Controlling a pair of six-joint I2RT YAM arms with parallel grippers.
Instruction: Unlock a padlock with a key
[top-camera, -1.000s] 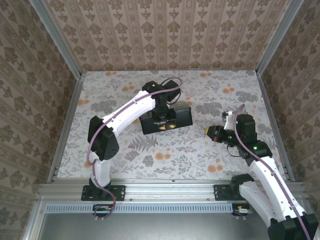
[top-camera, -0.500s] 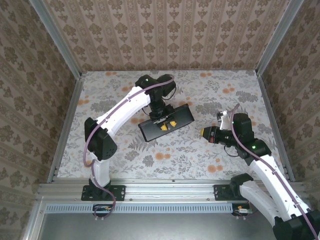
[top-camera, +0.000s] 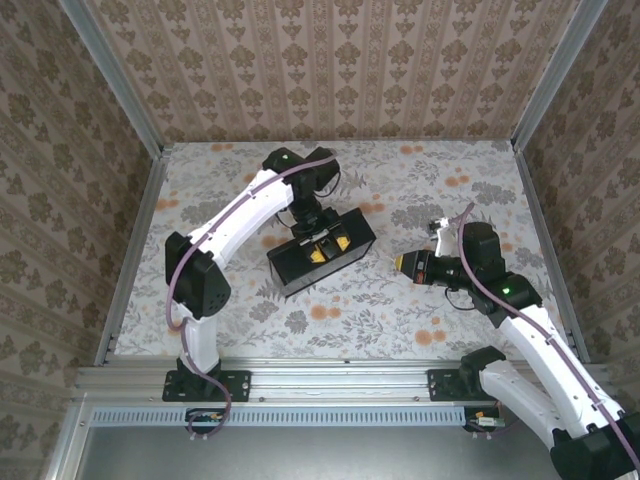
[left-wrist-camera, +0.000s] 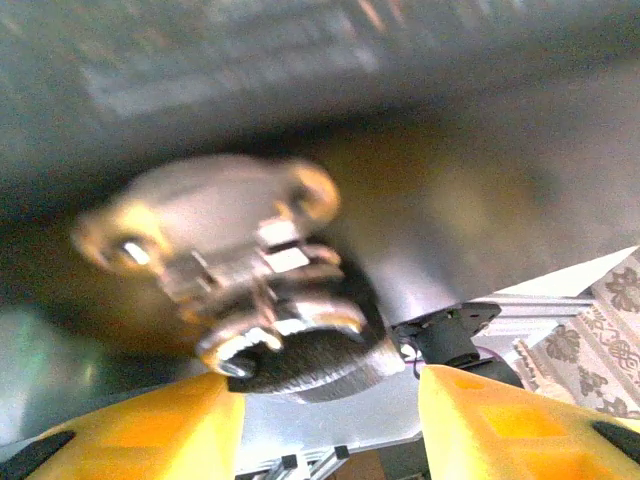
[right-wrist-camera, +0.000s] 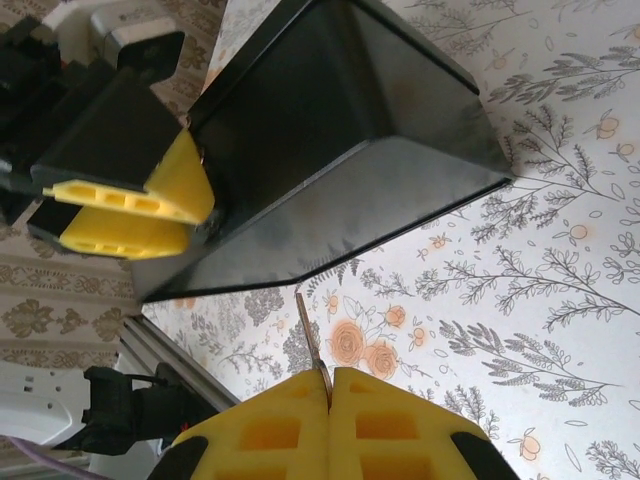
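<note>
The black box (top-camera: 320, 255) lies skewed in the middle of the floral table. My left gripper (top-camera: 322, 248) is at its front face. In the left wrist view the blurred brass and dark padlock (left-wrist-camera: 300, 350) hangs from the box's latch just above my left gripper (left-wrist-camera: 328, 388), whose yellow fingers (left-wrist-camera: 150, 425) stand apart and touch nothing. My right gripper (right-wrist-camera: 330, 385) is shut on the slim dark key (right-wrist-camera: 312, 340), whose tip points at the box's lower edge (right-wrist-camera: 330, 140) a short way off. The right gripper (top-camera: 402, 264) hovers to the right of the box.
Patterned walls close in the table on three sides, with metal rails (top-camera: 130, 250) along the edges. The left gripper's yellow fingers (right-wrist-camera: 130, 205) show beside the box in the right wrist view. Bare floral surface (top-camera: 350, 315) lies in front of the box.
The box has swung round, its right end now farther back. The left gripper's fingers have spread wider. My right gripper with the key has moved left toward the box.
</note>
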